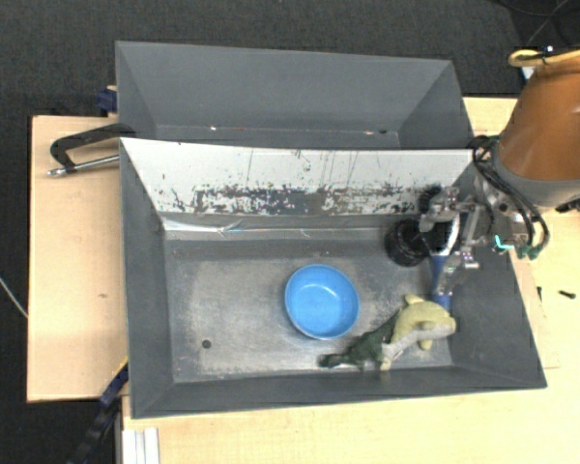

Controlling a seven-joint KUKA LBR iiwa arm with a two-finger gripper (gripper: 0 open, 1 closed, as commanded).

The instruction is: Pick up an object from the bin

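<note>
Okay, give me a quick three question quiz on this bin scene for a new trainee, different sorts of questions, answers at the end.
1. Multiple choice: which thing lies nearest the gripper?
A) blue bowl
B) pale toy
C) green toy
2. True or false: the bowl sits in the far left corner of the bin.
3. Short answer: from which side of the view does the arm reach in?

Key
1. B. The gripper hangs just above the pale toy.
2. False. The bowl is near the middle of the floor.
3. The right.
</note>
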